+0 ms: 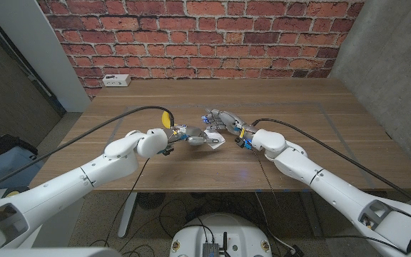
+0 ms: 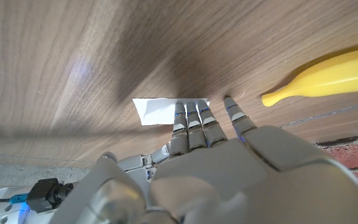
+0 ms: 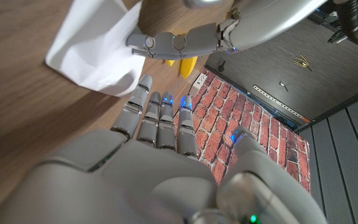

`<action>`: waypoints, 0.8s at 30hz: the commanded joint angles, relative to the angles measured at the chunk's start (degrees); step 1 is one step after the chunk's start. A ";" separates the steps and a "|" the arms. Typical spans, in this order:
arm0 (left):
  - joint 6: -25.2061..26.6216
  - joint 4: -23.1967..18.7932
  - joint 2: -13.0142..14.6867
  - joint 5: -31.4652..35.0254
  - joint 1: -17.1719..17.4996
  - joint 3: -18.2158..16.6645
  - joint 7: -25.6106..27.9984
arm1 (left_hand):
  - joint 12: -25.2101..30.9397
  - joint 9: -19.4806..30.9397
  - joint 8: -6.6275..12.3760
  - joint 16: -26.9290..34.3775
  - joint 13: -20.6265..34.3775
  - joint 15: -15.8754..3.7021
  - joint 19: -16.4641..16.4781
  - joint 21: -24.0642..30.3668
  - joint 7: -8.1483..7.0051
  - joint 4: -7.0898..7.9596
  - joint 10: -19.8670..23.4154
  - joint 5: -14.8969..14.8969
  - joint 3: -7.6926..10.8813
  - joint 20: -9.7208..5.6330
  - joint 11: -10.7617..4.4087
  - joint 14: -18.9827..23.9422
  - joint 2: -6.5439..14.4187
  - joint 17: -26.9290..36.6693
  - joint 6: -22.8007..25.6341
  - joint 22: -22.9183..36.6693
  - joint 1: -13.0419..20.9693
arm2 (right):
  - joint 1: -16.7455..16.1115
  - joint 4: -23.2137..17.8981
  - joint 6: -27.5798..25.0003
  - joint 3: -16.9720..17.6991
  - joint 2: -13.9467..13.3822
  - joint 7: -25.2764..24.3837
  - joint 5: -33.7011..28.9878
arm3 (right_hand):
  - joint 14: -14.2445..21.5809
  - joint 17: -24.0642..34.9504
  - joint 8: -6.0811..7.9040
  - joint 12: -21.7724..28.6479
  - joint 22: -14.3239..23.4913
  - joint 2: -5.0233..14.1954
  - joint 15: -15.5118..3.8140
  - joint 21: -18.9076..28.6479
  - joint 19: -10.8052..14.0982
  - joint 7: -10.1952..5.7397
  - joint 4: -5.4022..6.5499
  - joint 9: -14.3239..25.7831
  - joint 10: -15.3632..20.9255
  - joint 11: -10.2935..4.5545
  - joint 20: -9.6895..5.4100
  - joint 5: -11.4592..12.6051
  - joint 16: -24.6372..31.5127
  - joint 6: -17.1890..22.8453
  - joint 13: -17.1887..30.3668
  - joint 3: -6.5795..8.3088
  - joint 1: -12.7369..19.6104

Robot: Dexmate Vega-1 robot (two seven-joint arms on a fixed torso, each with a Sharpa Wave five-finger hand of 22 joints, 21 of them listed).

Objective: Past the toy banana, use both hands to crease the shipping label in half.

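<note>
The white shipping label (image 1: 213, 141) is held by my left hand, just above the table. My left hand (image 1: 183, 134) reaches in from the left, its straight fingertips (image 2: 191, 118) holding the label's (image 2: 157, 110) near edge. In the right wrist view one left finger (image 3: 179, 42) lies across the label (image 3: 95, 53). My right hand (image 1: 227, 123) hovers just right of and above the paper, fingers (image 3: 160, 115) straight and apart, holding nothing. The yellow toy banana (image 1: 166, 117) lies just behind my left wrist; the left wrist view shows the banana (image 2: 328, 78) beside the fingers.
A white power socket (image 1: 115, 81) sits at the table's far left corner against the brick wall (image 1: 205, 36). Black cables run along both forearms. Bare wood stretches behind and to the right of the hands.
</note>
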 commanded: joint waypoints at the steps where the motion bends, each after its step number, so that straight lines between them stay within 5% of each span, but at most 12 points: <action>1: -0.57 0.45 -0.03 0.02 -0.25 0.03 0.09 | 0.47 0.23 0.12 -0.08 0.10 0.36 0.03 0.18 0.15 0.17 0.48 -0.28 -0.02 0.34 1.44 -0.48 0.52 0.18 -0.47 0.04 0.49 | 1.83 -1.87 -6.67 -1.86 -1.11 -1.89 -3.01 | -0.49 0.10 -0.12 0.05 0.15 -0.13 -0.05 0.09 -0.22 2.21 0.41 0.14 -0.37 0.13 -0.07 0.37 0.05 -0.29 0.30 0.10 -0.39; 9: -0.24 0.24 0.14 0.20 -0.09 -0.09 0.06 | 0.32 0.16 0.03 -0.11 -0.34 0.55 -0.03 0.13 0.46 0.27 -0.68 -0.42 -0.19 0.40 2.31 -0.92 0.80 0.11 -1.78 -0.03 0.90 | 2.80 -4.19 -13.61 -2.70 -1.82 -2.05 -3.10 | -2.67 0.06 -0.79 -0.10 0.14 -0.51 0.39 0.29 -1.37 2.35 0.92 0.24 -2.30 0.12 -0.18 0.68 -0.02 -2.86 0.33 -0.51 -1.10; 16: -0.11 0.42 0.04 0.43 -0.25 -0.03 0.03 | 1.12 0.17 0.84 0.18 -0.72 -0.44 0.00 0.11 -0.46 0.37 0.57 -0.53 -0.63 0.12 0.93 -0.45 0.76 0.12 -0.23 -0.11 1.18 | 3.93 -4.95 -17.83 -3.31 -2.31 -0.39 -1.71 | -4.16 -0.14 -0.99 -0.38 0.12 -0.59 -0.20 0.49 -1.68 2.02 1.14 0.30 -5.14 0.07 -0.32 0.86 0.03 -6.37 0.19 -0.76 -1.26; 18: -0.11 0.48 -0.01 0.52 -0.35 0.04 -0.04 | 1.59 0.22 1.37 0.30 -0.81 -1.02 -0.03 0.09 -1.01 0.42 1.58 -0.55 -0.97 0.03 -0.08 -0.16 0.59 0.15 1.24 -0.14 1.25 | 4.22 -4.74 -17.76 -3.49 -2.48 0.47 -1.38 | -4.45 -0.20 -1.08 -0.46 0.12 -0.42 -0.50 0.52 -1.77 1.48 1.18 0.29 -5.96 -0.21 -0.38 0.83 0.08 -7.61 0.12 -0.71 -1.18; 24: 0.35 0.58 -0.31 0.96 -0.66 0.35 -0.45 | 0.99 0.21 0.46 0.17 -1.00 -0.35 0.04 0.11 -0.16 0.53 -0.12 -0.59 -1.34 0.12 1.19 -0.37 0.63 0.12 -1.00 -0.18 1.43 | 2.37 -2.96 -9.50 -2.24 -2.28 0.36 -0.65 | -4.00 -0.21 -0.49 0.17 0.13 -0.47 -0.38 0.55 -1.85 1.72 1.34 0.31 -5.06 -0.02 -0.39 0.78 0.43 -7.19 0.10 -0.86 -1.34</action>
